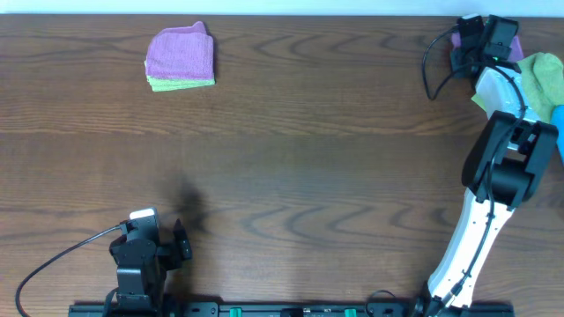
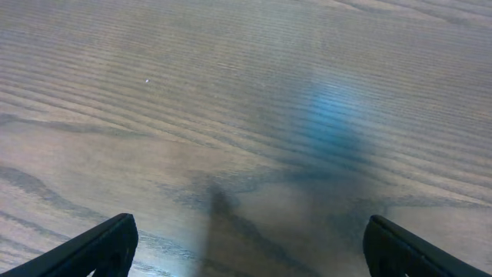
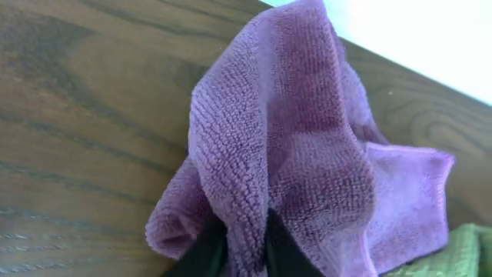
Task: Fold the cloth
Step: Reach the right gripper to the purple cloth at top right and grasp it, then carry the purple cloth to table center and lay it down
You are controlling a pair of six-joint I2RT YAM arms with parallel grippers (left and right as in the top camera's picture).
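My right gripper (image 1: 465, 35) is at the far right corner of the table, shut on a ridge of a crumpled purple cloth (image 3: 307, 154). In the right wrist view its fingertips (image 3: 247, 242) pinch the fold, and the cloth rises bunched above the wood. In the overhead view the purple cloth (image 1: 515, 46) only peeks out beside the gripper. My left gripper (image 1: 181, 239) rests near the front left edge. In the left wrist view its fingers (image 2: 250, 246) are wide apart with only bare wood between them.
A folded stack with a purple cloth on a green one (image 1: 181, 58) lies at the far left. A green cloth (image 1: 539, 77) lies beside the right arm, and its corner shows in the right wrist view (image 3: 446, 258). The table's far edge runs just behind the right gripper.
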